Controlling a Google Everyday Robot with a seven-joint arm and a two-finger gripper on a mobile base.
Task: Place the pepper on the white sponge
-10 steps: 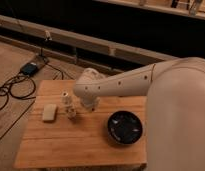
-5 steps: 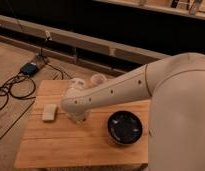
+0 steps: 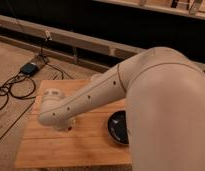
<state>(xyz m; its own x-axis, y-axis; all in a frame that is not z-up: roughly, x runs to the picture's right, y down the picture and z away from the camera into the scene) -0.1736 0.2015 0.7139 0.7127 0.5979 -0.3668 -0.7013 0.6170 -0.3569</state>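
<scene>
Fingers (image 3: pixel 63 126) low over wooden table (image 3: pixel 56 155), left side, grip state hidden, dark wall (image 3: pixel 121 20) behind

High close view over arm (image 3: pixel 98 96), facing down at table (image 3: pixel 71 150), gripper (image 3: pixel 63 126) seemingly under wrist (image 3: pixel 50 111)

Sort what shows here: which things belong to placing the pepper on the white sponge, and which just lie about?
Job: gripper, low over the left of the wooden table; pepper, possibly, the small reddish bit beside it; white sponge not in sight.

Lying about: black bowl, partly behind the arm; cables and blue device on the floor.
</scene>
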